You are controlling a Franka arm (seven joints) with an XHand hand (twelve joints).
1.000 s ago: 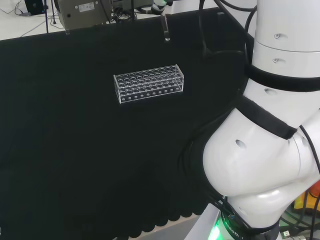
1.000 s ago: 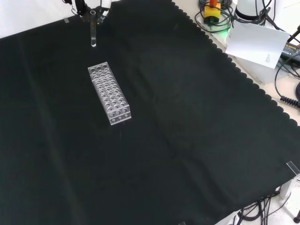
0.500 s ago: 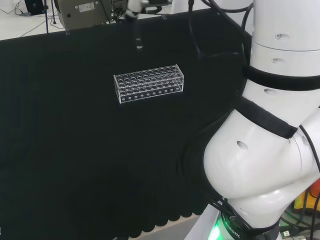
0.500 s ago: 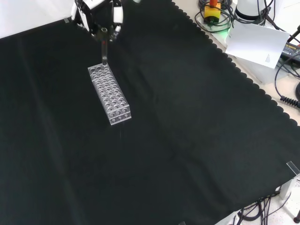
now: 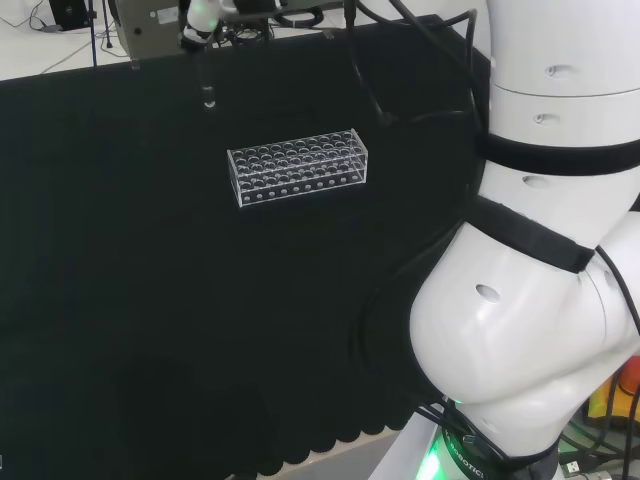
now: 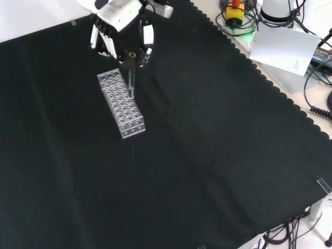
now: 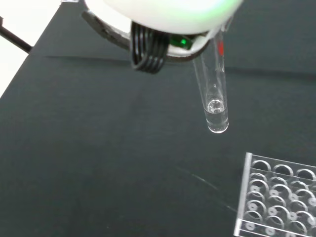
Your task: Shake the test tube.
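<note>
From my remote seat I see a clear test tube rack (image 6: 121,104) with many round wells lying on the counter's black cloth (image 6: 207,155), empty as far as I can tell, with its long side running left to right in the head view (image 5: 297,166); one corner of it also shows in the wrist view (image 7: 276,202). In the front view a white sheet of paper (image 6: 282,49) stands propped beyond the cloth's scalloped edge at the upper right, with black cables (image 6: 319,98) trailing just beside it and a yellow and red object (image 6: 234,11) sitting among more cables near the top. In the head view a grey box-like device (image 5: 165,25) sits past the far edge of the cloth at the upper left.
</note>
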